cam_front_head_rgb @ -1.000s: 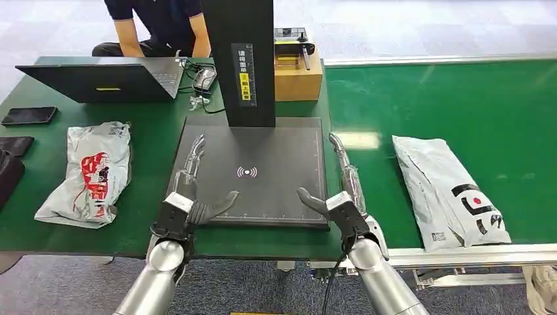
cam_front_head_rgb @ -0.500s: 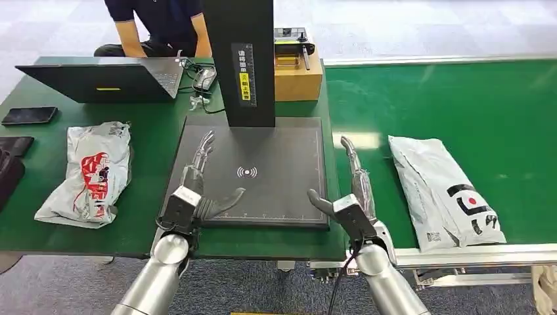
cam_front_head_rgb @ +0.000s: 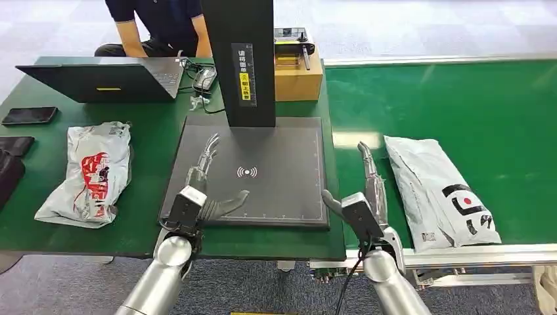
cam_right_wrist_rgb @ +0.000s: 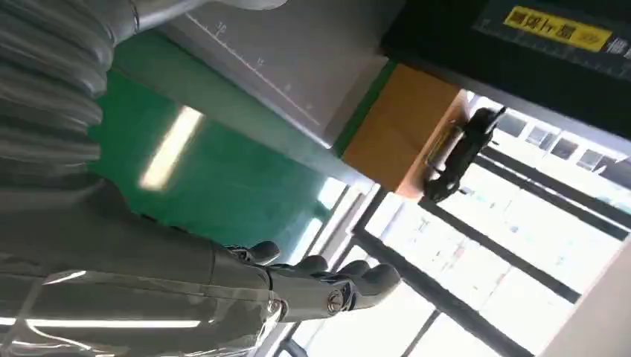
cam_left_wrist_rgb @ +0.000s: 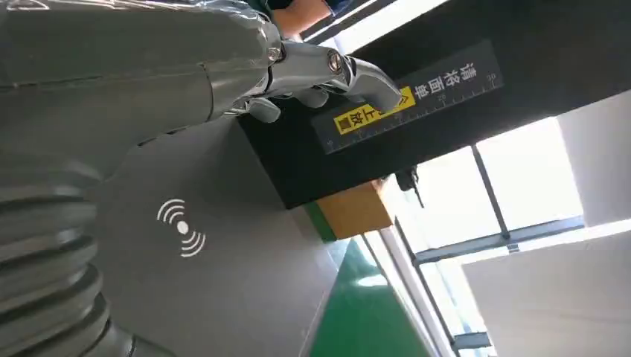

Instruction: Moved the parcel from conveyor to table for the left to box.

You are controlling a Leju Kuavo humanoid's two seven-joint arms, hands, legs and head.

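A grey parcel (cam_front_head_rgb: 439,191) with a black and red mark lies on the green conveyor belt (cam_front_head_rgb: 460,105) at the near right. My right hand (cam_front_head_rgb: 365,193) is open, fingers straight, just left of the parcel and apart from it. My left hand (cam_front_head_rgb: 201,184) is open over the near left part of the dark scanner pad (cam_front_head_rgb: 276,151), holding nothing. In the left wrist view my left hand (cam_left_wrist_rgb: 149,74) stretches above the pad (cam_left_wrist_rgb: 223,245). In the right wrist view my right hand (cam_right_wrist_rgb: 186,290) is open over the belt (cam_right_wrist_rgb: 223,178).
A second grey parcel with red print (cam_front_head_rgb: 92,172) lies on the green table (cam_front_head_rgb: 144,131) at the left. A black scanner column (cam_front_head_rgb: 240,59) rises behind the pad, a cardboard box (cam_front_head_rgb: 299,75) beside it. A laptop (cam_front_head_rgb: 105,79), a phone (cam_front_head_rgb: 29,115) and a seated person (cam_front_head_rgb: 157,23) are at the far left.
My right hand has moved right, off the pad's edge toward the parcel on the belt. My left hand has shifted slightly right. The parcel has drifted a little left with the belt.
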